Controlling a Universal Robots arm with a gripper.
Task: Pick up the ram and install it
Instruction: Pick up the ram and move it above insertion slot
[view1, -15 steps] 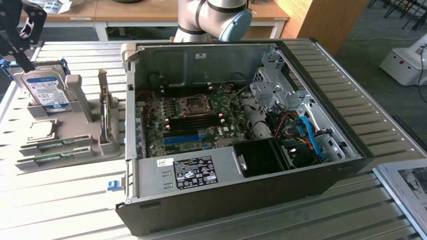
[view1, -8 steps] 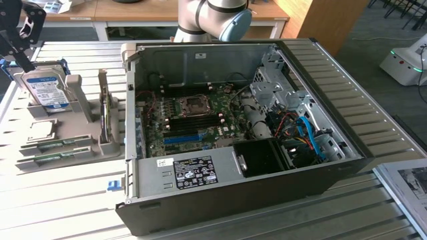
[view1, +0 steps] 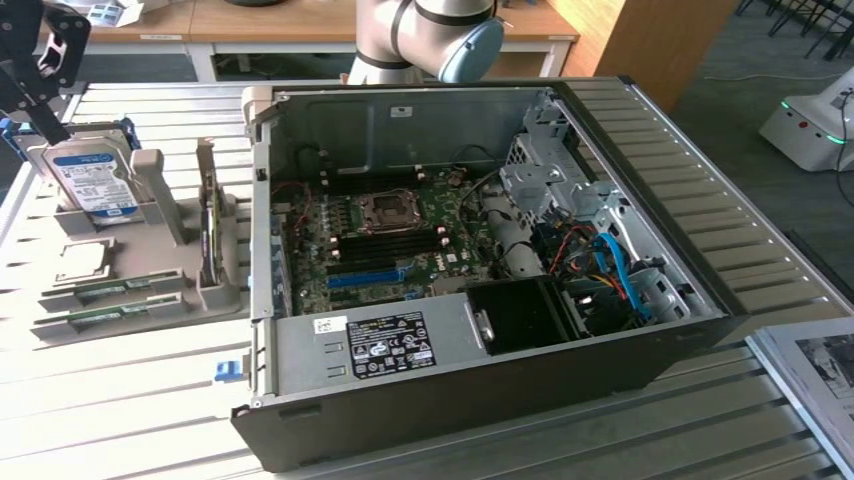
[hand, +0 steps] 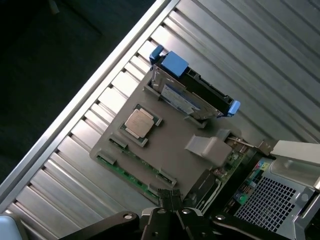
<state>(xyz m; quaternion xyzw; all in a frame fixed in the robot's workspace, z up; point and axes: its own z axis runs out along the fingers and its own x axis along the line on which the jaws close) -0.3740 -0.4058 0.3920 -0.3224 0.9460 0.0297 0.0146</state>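
Near the grey plastic tray, the tool is clenched and empty; the thin green ram stick should be gripped squarely across its edges.

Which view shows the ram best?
The exterior view: two green ram sticks stand on edge, unobstructed, in the gray holder. In the wrist view it is a thin green strip along the holder's edge.

The computer case is lying open on the surface, with the motherboard sitting inside it. The holder is sitting just beside the case, on the exterior view's left. The hard drive is standing upright at the holder's far end. The processor is lying before it, and the ram is standing on edge along the near edge.
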